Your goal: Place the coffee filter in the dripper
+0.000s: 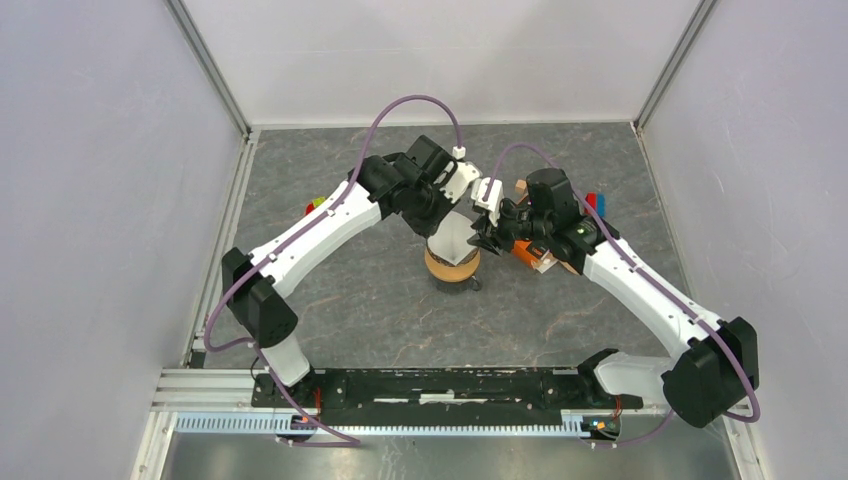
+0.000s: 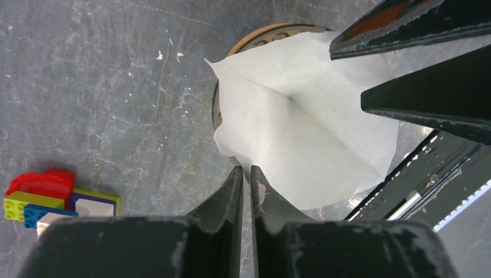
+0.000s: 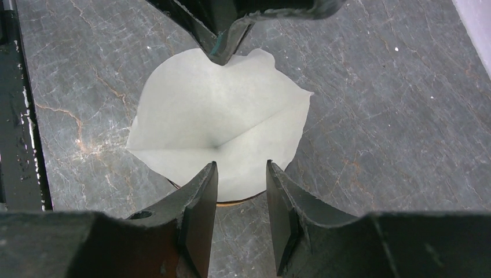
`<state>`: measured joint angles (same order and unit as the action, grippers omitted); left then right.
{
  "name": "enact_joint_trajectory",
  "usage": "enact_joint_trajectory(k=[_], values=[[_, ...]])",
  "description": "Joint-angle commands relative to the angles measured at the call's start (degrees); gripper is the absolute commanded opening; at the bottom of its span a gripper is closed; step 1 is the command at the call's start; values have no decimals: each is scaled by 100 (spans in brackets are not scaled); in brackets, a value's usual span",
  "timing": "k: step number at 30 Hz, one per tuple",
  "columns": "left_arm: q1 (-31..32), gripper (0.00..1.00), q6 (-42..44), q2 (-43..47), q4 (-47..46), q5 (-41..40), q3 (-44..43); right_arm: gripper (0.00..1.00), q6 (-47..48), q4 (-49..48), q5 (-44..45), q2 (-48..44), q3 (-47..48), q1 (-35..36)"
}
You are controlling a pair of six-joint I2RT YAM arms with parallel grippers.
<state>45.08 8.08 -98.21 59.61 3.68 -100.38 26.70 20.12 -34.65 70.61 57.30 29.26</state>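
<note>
The white paper coffee filter [image 2: 301,127] is spread open as a cone above a round tan disc [image 2: 263,32]. It also shows in the right wrist view [image 3: 220,121] and the top view [image 1: 452,240]. My left gripper [image 2: 246,172] is shut on the filter's edge and holds it; it shows at the filter's far rim in the right wrist view [image 3: 223,49]. My right gripper [image 3: 240,168] is open, its fingers either side of the filter's near edge, not pinching it. The dripper is only partly hidden beneath the filter.
A cluster of coloured toy bricks [image 2: 40,197] lies left of the left arm [image 1: 315,205]. An orange box [image 1: 530,255] and more blocks [image 1: 595,205] sit under the right arm. Grey walls enclose the marbled table on three sides.
</note>
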Motion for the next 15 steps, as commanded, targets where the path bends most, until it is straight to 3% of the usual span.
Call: enact_joint_trajectory(k=[1,4,15], values=[[-49,12,153,120,-99,270,144,42,2,-248,-22,-12,-118,27],[-52,3,161,106,-95,289,218,42,17,-283,-35,-13,-164,27],[-61,2,158,13,-124,438,299,42,53,-334,-77,99,-319,21]])
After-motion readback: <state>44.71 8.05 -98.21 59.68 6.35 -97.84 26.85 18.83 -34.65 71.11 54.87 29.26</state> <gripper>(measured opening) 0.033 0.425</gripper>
